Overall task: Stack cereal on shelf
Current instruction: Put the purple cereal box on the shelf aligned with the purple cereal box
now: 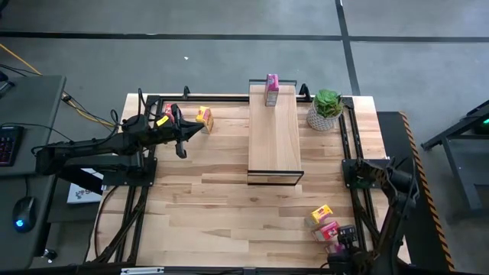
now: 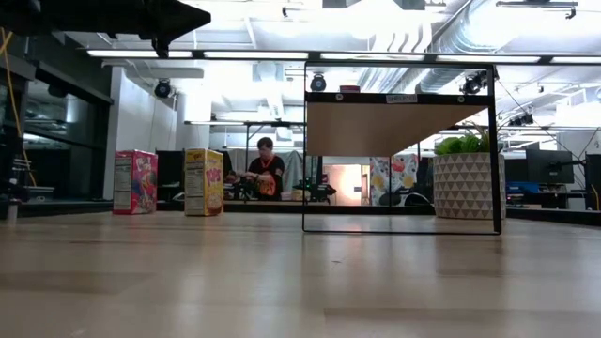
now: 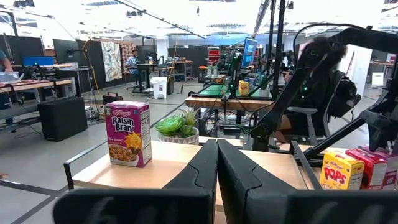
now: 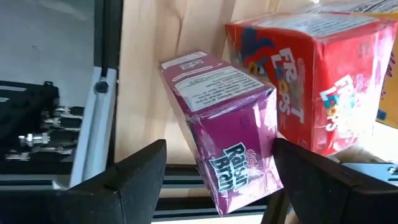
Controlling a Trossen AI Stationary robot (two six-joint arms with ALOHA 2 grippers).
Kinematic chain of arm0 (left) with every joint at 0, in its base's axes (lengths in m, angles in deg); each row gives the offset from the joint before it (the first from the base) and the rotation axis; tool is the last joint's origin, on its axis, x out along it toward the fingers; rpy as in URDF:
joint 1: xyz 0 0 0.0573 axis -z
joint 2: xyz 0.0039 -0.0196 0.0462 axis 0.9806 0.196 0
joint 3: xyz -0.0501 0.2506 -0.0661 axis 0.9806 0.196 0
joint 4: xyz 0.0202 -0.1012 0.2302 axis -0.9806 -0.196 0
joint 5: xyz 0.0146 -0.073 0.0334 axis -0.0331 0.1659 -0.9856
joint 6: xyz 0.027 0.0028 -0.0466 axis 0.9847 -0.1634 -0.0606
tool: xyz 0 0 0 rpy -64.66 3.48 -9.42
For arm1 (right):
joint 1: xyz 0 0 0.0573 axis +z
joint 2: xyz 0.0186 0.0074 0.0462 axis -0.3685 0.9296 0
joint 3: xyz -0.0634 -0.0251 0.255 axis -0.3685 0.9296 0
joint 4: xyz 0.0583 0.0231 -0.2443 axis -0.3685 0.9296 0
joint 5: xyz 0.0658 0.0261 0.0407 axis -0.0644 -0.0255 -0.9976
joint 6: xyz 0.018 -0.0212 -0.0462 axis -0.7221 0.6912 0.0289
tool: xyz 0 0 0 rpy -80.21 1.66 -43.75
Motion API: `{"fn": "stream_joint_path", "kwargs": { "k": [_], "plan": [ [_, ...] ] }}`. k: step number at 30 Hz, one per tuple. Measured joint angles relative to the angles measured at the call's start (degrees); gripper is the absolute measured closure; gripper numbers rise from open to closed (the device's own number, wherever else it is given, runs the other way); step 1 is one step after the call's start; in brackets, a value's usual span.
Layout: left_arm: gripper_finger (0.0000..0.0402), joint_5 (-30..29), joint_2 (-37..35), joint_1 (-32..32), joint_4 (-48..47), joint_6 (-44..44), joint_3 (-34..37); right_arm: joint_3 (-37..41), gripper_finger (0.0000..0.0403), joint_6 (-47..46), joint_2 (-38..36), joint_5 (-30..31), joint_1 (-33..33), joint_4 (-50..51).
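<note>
Tabletop (image 1: 229,206) planked light wood, smooth, slight sheen in low view. Shelf (image 1: 273,137) pale wood board, matt, on thin dark metal frame (image 2: 400,228). Cereal boxes printed cardboard: pink Raisin Bran box (image 4: 227,124) glossy, red box (image 4: 317,74) glossy. Plant pot (image 2: 466,185) white, matt, patterned surface. Gripper fingers (image 4: 134,174) matt black plastic-looking.

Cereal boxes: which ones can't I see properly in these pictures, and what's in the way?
- High view: the red box is mostly covered by the left gripper.
- High view: the purple box barely shows under the right gripper at the bottom edge.
- Low view: the shelf top lies above the camera, hiding its box.
</note>
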State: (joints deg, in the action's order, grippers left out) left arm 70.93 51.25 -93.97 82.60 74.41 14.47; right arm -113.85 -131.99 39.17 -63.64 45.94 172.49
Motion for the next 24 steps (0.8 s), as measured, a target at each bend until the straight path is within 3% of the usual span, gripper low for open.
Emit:
{"fn": "stream_joint_path", "kwargs": {
  "k": [7, 24],
  "plan": [
    [0.0398, 0.00, 0.00, 0.00, 0.01, 0.00, 0.00, 0.02, 0.0116, -0.04, 0.59, 2.81, -0.03, 0.53],
    [0.0398, 0.00, -0.01, 0.00, 0.01, 0.00, 0.00, -2.28, 0.0116, 0.39, 0.67, 1.53, -0.07, 1.82]
  ]
}}
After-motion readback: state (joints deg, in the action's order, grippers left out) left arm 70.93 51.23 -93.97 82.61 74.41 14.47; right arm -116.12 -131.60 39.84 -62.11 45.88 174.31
